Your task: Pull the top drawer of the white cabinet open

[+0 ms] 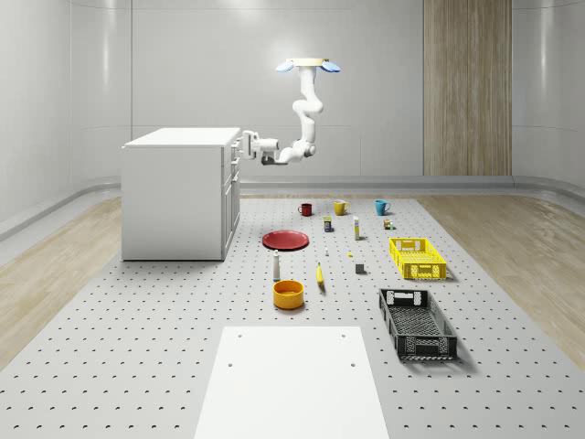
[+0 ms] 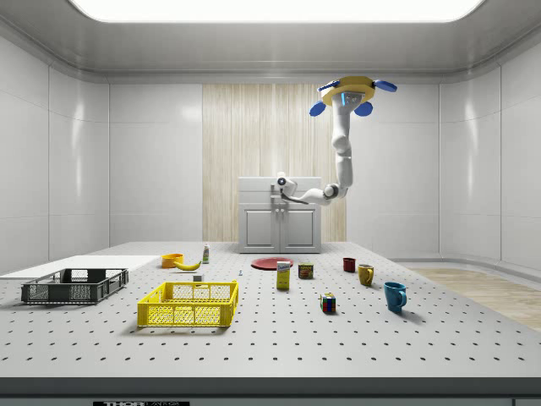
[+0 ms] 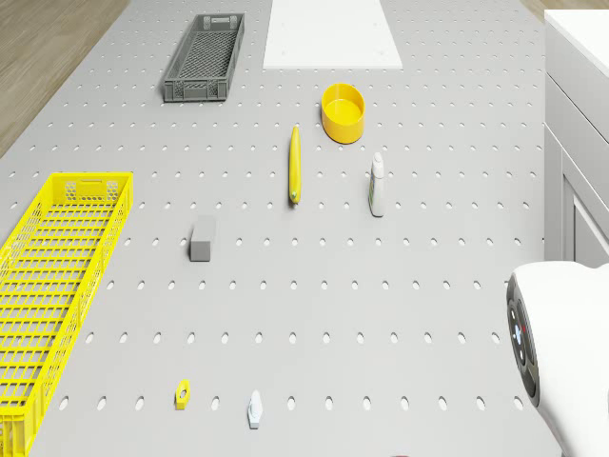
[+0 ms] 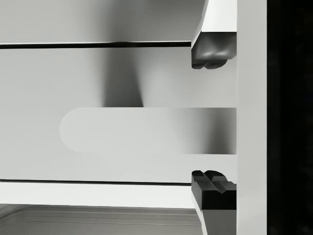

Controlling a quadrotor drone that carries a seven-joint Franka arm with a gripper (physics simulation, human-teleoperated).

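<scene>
The white cabinet (image 1: 174, 192) stands at the whole-scene view's left, on the perforated table. My drone (image 1: 309, 65) hovers high above the table, to the right of the cabinet's front in that view. The arm hangs down and bends toward the top drawer (image 1: 234, 146). My gripper (image 1: 245, 144) is at the drawer's front. In the wrist view the gripper (image 4: 212, 117) is open, with one fingertip (image 4: 210, 54) on each side of the drawer's bar handle (image 4: 146, 129) and a gap to each. In the side view the gripper (image 2: 281, 180) is level with the cabinet's (image 2: 279, 224) top.
On the table in front of the cabinet lie a red plate (image 1: 285, 240), three mugs (image 1: 340, 208), an orange bowl (image 1: 288, 294), a banana (image 1: 320, 275), a bottle (image 1: 276, 266), a yellow crate (image 1: 417, 257), a black crate (image 1: 417, 322) and a white board (image 1: 291, 380).
</scene>
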